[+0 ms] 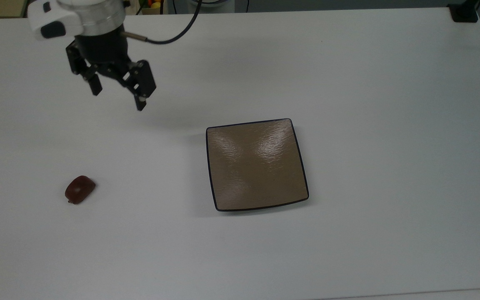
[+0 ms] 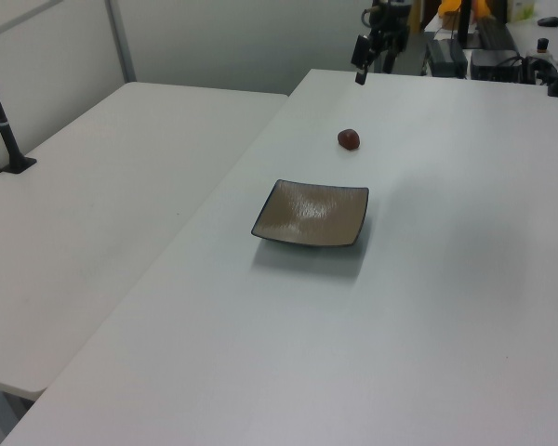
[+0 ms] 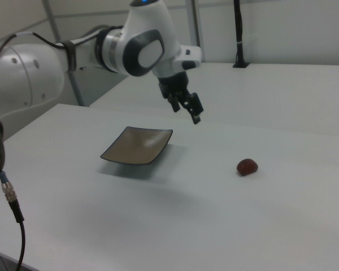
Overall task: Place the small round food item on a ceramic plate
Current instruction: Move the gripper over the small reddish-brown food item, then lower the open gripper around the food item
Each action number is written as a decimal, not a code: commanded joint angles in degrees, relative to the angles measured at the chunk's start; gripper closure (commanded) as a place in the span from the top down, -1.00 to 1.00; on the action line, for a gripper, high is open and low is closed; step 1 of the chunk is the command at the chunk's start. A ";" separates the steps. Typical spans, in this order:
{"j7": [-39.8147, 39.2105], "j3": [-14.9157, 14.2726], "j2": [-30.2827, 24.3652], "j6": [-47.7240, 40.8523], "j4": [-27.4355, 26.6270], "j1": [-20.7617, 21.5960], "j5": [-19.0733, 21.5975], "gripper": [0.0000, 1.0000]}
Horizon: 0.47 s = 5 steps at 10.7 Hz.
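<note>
Top view: the gripper (image 1: 118,96) hangs wide open, holding nothing, above the table's (image 1: 390,125) far left. The small round food item (image 1: 80,189) lies nearer and slightly left of it, well apart, with the ceramic plate (image 1: 256,164) off to the right.

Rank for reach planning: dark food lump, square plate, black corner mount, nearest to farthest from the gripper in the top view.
From the gripper, in the top view:
1-2. Small round food item, lower left, and ceramic plate, lower right: too close to call.
3. Black mount, far top-right corner.
</note>
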 commanded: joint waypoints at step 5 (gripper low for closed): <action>3.57 -0.45 9.19 15.92 0.98 -2.63 0.02 1.00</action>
